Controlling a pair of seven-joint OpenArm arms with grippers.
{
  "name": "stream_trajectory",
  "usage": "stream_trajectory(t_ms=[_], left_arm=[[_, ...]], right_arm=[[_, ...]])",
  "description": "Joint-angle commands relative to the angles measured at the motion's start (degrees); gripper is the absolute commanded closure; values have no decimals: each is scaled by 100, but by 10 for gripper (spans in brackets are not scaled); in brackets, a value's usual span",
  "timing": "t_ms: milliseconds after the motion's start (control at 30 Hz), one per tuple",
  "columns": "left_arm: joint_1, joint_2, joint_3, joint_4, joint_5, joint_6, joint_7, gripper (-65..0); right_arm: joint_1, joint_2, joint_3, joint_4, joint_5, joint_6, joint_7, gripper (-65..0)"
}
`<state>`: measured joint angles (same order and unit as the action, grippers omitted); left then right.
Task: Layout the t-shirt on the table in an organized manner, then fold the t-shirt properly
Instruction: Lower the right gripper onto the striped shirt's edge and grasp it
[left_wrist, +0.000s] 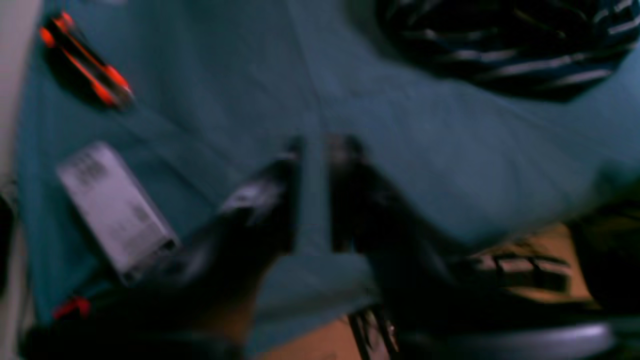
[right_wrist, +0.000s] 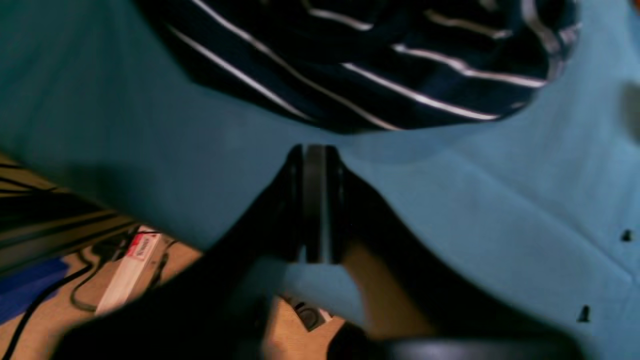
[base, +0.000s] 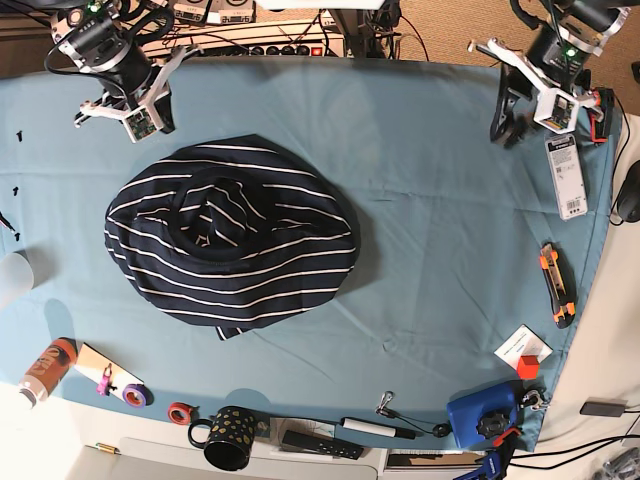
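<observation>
Shirt position: the t-shirt sits in a rounded heap on the left half of the bench, close to the right arm and well apart from the left.
Shirt look: dark navy with thin white stripes, bunched into a dome. A ring-shaped fold, perhaps the collar, lies on top. No sleeve or hem can be picked out.
Left gripper: the left gripper hovers over bare teal cloth at the far right, its jaws a narrow gap apart, holding nothing.
Right gripper: the right gripper hangs just short of the heap's edge at the far left. Its jaws look nearly together, the blur leaves the last bit unclear, and no fabric is in them.
Step in hand: judged as the very start, the reach in to spread the shirt out, with no layout yet done.
How to do it well: each arm should take a single layer at the heap's outer edge, on opposite sides, then draw apart evenly so the body opens flat.
Watch-out: the box cutter and the barcode-labelled pack lie on the right, so the spreading is best kept toward the centre.
</observation>
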<state>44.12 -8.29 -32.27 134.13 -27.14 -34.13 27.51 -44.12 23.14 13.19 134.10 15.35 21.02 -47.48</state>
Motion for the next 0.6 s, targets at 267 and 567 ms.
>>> stream_trajectory(t_ms=[267,567], left_arm=[[28,-28,-11,87,103,0,-315,-312],[-553,-31,-11,-481,442,-2,-321,-312]], right_arm=[[420,52,-234,90,-192,11,256,-272],[1829,52,-1333,-1163,-728,-13,142,-271]])
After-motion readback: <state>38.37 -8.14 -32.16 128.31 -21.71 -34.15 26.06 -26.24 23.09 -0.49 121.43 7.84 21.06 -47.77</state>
